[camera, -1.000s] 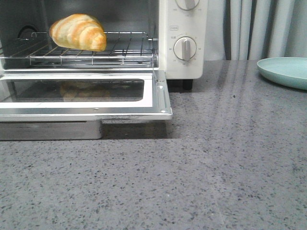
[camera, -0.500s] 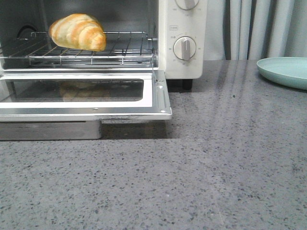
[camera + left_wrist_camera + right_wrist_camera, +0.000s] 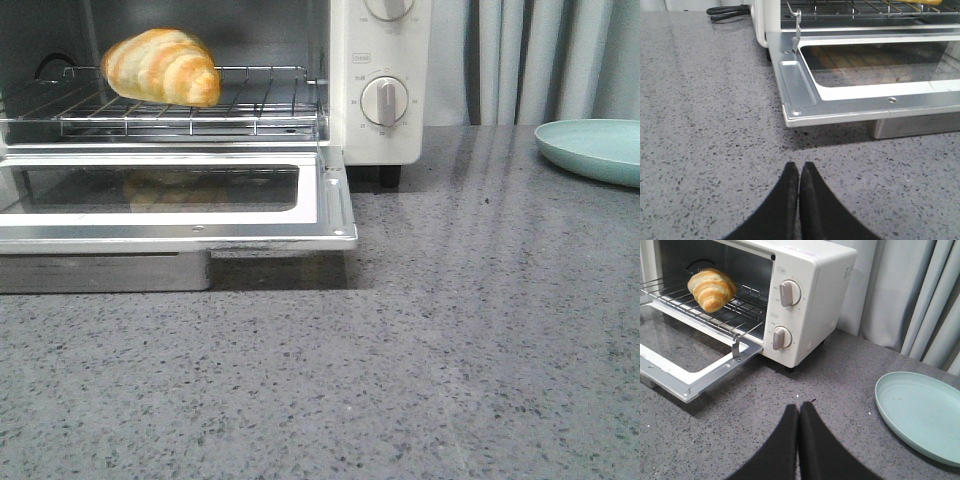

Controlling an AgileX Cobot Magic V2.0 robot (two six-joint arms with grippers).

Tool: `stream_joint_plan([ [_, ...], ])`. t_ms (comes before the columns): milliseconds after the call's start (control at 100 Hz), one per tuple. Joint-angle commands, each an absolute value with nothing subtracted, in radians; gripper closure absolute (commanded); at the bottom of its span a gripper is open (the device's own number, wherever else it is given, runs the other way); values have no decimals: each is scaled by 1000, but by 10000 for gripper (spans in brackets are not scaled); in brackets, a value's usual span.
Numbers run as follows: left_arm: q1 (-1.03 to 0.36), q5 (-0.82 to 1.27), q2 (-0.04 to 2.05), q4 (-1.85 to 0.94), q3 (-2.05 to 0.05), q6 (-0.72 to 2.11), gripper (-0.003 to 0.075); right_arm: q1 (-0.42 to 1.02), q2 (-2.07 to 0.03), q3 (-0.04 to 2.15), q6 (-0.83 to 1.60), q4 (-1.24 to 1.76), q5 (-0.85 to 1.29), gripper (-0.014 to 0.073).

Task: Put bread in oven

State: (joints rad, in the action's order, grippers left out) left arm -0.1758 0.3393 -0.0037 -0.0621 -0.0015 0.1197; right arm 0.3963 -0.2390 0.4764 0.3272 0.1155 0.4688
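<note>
Bread (image 3: 162, 66): on the wire rack (image 3: 250, 105) inside the oven (image 3: 810, 300); placement judged done. Oven door (image 3: 180, 205): down, open; closing may remain. Left gripper (image 3: 799, 172): pressed together, empty, over the tabletop (image 3: 450, 350). Right gripper (image 3: 798, 415): pressed together, empty. Plate (image 3: 920, 412): bare.

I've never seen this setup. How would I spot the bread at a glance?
Find the cream-white oven on the grey counter, its glass door dropped open. Inside, on the wire rack, sits the bread: a golden-brown croissant-shaped roll with lighter and darker stripes, the only food in sight, since the pale green plate nearby holds nothing.
</note>
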Motion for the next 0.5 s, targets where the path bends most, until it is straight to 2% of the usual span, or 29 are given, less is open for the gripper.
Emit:
stream_joint_plan([
  [0, -176, 288, -33, -77, 24, 108, 741, 390, -247, 501, 332, 110, 396, 643],
  [160, -176, 288, -33, -77, 24, 108, 741, 390, -247, 501, 332, 108, 402, 643],
  [240, -176, 288, -33, -77, 24, 108, 741, 388, -247, 472, 332, -11, 387, 643],
  [320, -176, 288, -33, -77, 24, 108, 741, 372, -247, 411, 311, -58, 250, 643],
  [490, -176, 288, -33, -77, 24, 108, 741, 273, -247, 186, 67, -62, -114, 643],
])
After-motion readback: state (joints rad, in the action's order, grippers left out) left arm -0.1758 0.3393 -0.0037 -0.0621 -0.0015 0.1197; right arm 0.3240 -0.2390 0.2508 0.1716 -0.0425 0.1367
